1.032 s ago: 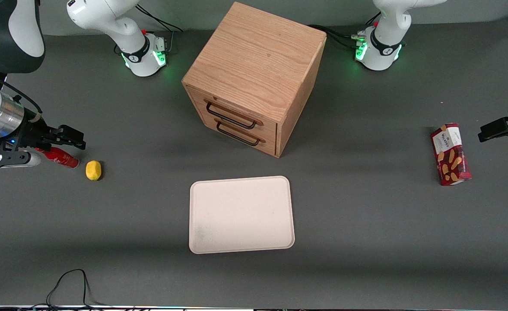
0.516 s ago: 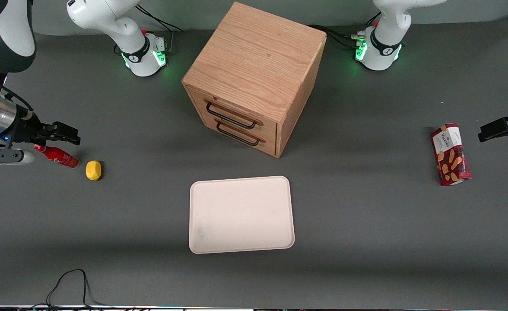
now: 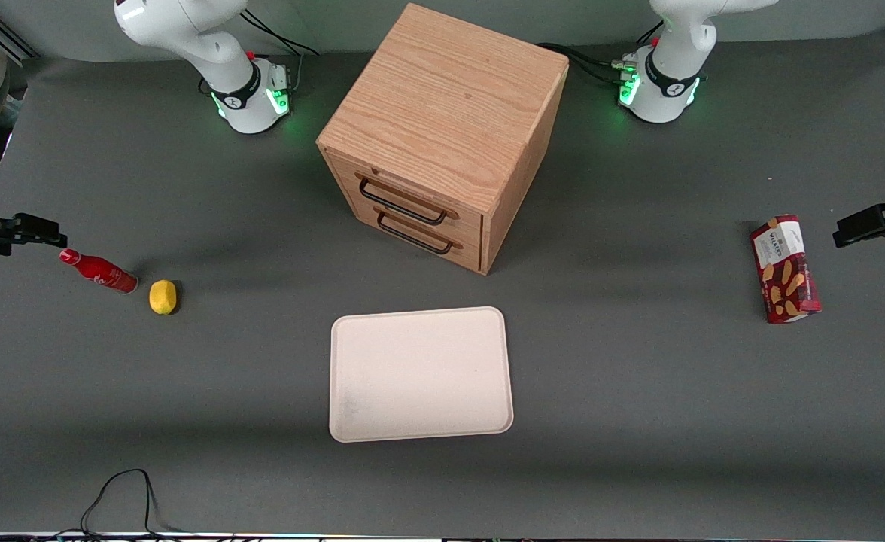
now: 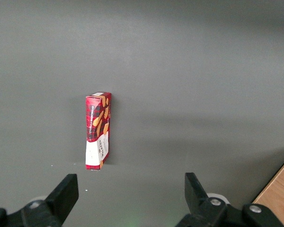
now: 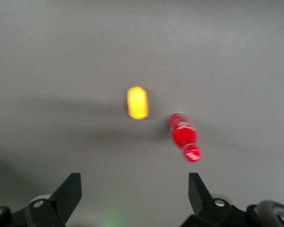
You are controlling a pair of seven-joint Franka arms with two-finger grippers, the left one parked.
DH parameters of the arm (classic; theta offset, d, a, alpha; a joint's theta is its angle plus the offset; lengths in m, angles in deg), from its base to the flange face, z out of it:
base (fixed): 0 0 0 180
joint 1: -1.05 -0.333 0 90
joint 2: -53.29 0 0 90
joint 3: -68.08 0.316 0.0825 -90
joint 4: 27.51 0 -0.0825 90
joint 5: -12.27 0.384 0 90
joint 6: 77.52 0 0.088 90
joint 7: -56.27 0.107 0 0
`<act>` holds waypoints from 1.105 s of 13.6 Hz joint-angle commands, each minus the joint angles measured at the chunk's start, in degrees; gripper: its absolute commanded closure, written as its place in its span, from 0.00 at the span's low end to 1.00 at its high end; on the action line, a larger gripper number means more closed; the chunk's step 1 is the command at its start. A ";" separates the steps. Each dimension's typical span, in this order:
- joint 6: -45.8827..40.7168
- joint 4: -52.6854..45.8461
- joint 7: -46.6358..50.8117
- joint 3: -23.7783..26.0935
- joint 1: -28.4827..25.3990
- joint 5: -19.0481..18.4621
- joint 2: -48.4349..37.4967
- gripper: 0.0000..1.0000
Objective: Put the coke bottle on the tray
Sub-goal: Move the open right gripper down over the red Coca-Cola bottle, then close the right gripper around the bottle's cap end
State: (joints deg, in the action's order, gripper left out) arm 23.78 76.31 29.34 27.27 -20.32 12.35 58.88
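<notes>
Cream-white rectangular tray [image 3: 420, 374] holds nothing you can see; slim red coke bottle [image 3: 98, 271] lies beside a yellow lemon [image 3: 162, 296] — your gripper [image 5: 135, 198], fingers spread wide, hangs above them, only partly visible from the front.

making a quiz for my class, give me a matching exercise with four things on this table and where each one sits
Things:
1. coke bottle
2. tray
3. biscuit box
4. gripper

Places:
A. toward the parked arm's end of the table
B. in front of the drawer cabinet, nearer the front camera
C. lying on the table beside the lemon
D. open, raised above the bottle, touching nothing

Pairs: 1-C, 2-B, 3-A, 4-D
</notes>
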 commanded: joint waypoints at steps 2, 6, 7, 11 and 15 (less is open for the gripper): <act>13.28 13.66 -8.47 3.02 7.56 -1.48 -3.57 0.00; 25.07 22.55 -13.15 5.93 13.29 -1.48 -3.48 0.00; 27.09 23.26 -14.46 6.01 14.07 -1.48 -3.05 0.00; 30.71 24.58 -15.52 6.01 14.60 -1.22 -1.55 0.00; 33.61 24.94 -17.54 5.84 14.52 -0.69 1.26 0.00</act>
State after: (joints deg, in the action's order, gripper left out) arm 55.33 100.90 14.19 32.52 -6.74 11.76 58.94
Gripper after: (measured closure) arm 0.000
